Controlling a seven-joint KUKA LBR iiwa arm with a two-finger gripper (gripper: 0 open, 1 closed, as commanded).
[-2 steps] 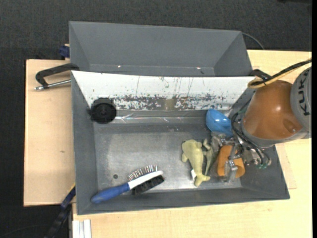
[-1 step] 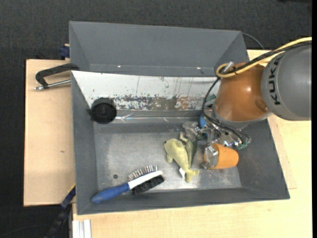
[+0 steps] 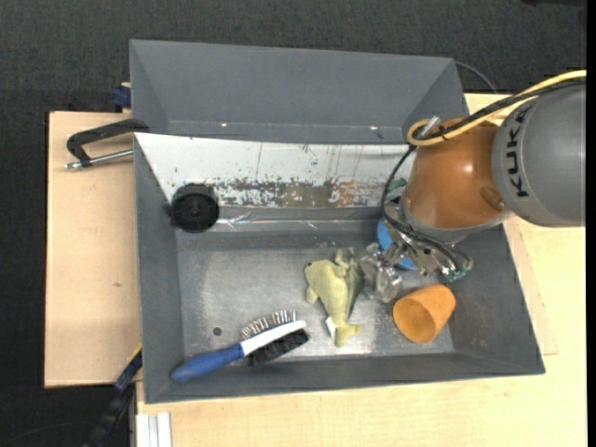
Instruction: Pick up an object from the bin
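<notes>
Your end effector (image 3: pixel 380 273) sits low between the pale yellow toy (image 3: pixel 328 287) and the orange cup (image 3: pixel 424 312), its opening state indeterminable; treat the pick as not yet done.

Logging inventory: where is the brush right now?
In the camera view, the blue-handled brush lies at the bin floor's lower left, just left of the pale yellow toy and well away from the tool.

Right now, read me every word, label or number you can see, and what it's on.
"KUK", black letters running sideways on the grey arm; any further letter curves out of sight.
Nothing else: no print readable on the bin, brush or orange cup.
</notes>
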